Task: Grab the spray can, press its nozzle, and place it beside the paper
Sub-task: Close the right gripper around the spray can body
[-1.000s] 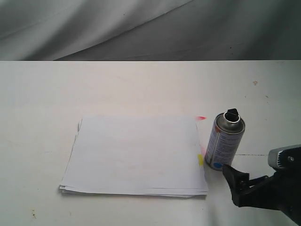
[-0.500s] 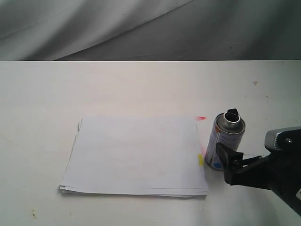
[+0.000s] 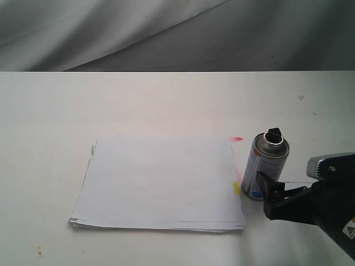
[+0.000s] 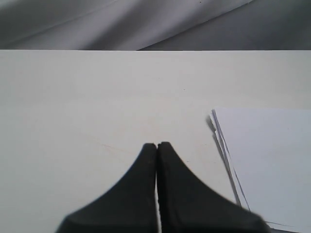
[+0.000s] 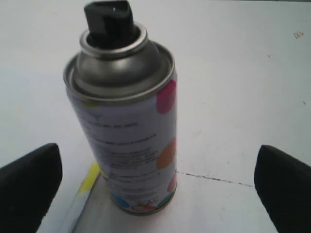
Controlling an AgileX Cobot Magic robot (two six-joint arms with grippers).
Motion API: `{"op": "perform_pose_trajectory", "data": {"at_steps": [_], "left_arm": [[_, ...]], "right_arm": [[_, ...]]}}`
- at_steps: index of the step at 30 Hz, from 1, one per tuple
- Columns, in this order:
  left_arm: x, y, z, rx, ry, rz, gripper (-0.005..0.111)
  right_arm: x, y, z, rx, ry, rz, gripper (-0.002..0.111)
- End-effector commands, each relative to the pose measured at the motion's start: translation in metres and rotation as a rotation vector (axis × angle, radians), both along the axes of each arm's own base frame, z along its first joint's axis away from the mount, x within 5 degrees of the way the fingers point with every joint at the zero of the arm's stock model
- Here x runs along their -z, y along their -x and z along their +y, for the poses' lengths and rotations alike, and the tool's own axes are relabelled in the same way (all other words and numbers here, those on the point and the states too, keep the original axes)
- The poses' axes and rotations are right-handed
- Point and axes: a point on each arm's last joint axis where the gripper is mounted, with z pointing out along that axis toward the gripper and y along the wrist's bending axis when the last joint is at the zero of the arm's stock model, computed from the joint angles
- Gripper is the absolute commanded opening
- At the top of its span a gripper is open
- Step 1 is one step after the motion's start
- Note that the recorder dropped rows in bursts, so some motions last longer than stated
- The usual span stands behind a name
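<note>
Spray can (image 3: 265,167) upright on table (image 3: 166,100), long axis vertical, nozzle (image 3: 273,135) on top. Just beside paper (image 3: 158,183), at yellow-marked edge. Right gripper (image 5: 156,187) spread wide, flanking can, no contact. Left gripper (image 4: 156,145) pressed together, empty.

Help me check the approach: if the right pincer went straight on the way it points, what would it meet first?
The spray can, standing upright ahead of the open right pincer, roughly between its two fingers' lines. How near it is, the pictures leave unclear.
</note>
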Motion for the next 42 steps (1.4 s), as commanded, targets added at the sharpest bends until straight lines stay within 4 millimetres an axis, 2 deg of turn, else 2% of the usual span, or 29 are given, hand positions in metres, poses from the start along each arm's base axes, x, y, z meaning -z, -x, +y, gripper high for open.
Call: {"op": "perform_pose_trajectory", "data": {"at_steps": [1, 9, 20, 25, 33, 37, 39, 42], "left_arm": [[0.0, 0.0, 0.0, 0.0, 0.008, -0.007, 0.001], [0.0, 0.0, 0.0, 0.0, 0.008, -0.007, 0.001], [0.0, 0.0, 0.0, 0.0, 0.008, -0.007, 0.001], [0.0, 0.0, 0.0, 0.0, 0.008, -0.007, 0.001], [0.0, 0.0, 0.0, 0.0, 0.008, -0.007, 0.001], [0.0, 0.0, 0.0, 0.0, 0.008, -0.007, 0.001], [0.0, 0.0, 0.0, 0.0, 0.008, -0.007, 0.001], [0.0, 0.0, 0.0, 0.0, 0.008, -0.007, 0.001]], "right_arm": [[0.01, -0.004, 0.0, -0.003, 0.043, 0.011, 0.1], [0.012, -0.031, 0.011, -0.027, 0.044, -0.01, 0.1], [0.035, -0.056, 0.02, -0.016, 0.051, 0.045, 0.099], [0.038, -0.063, 0.022, -0.011, 0.044, 0.041, 0.097], [0.038, -0.063, 0.02, 0.025, 0.033, 0.043, 0.09], [0.038, -0.063, 0.019, 0.036, 0.03, 0.044, 0.077], [0.038, -0.063, 0.019, 0.038, 0.03, 0.044, 0.065], [0.038, -0.063, 0.019, 0.038, 0.03, 0.044, 0.04]]}}
